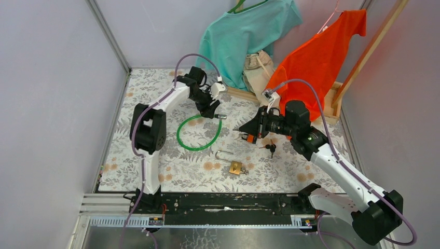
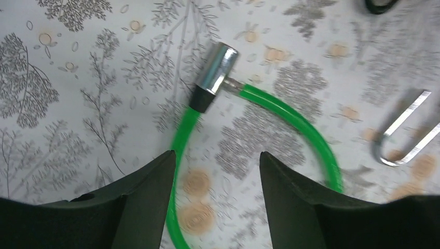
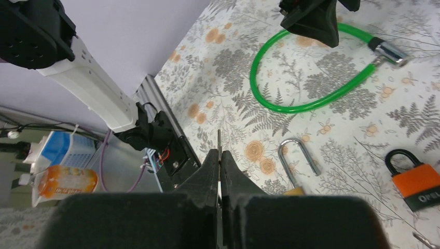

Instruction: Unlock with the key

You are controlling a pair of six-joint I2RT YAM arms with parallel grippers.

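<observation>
Floral cloth covers the table (image 1: 155,171). Overhead, the left gripper (image 1: 212,113) hangs wide over the green cable lock (image 1: 199,149). Left wrist view: the chrome barrel (image 2: 217,72) lies just ahead, slanting up and right. Right wrist view: the right gripper (image 3: 219,154) pinches the key (image 3: 219,138), with the lock well ahead.

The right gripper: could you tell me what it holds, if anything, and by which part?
The right gripper pinches a thin metal strip, likely a key, by one end; the other end pokes out free.
</observation>
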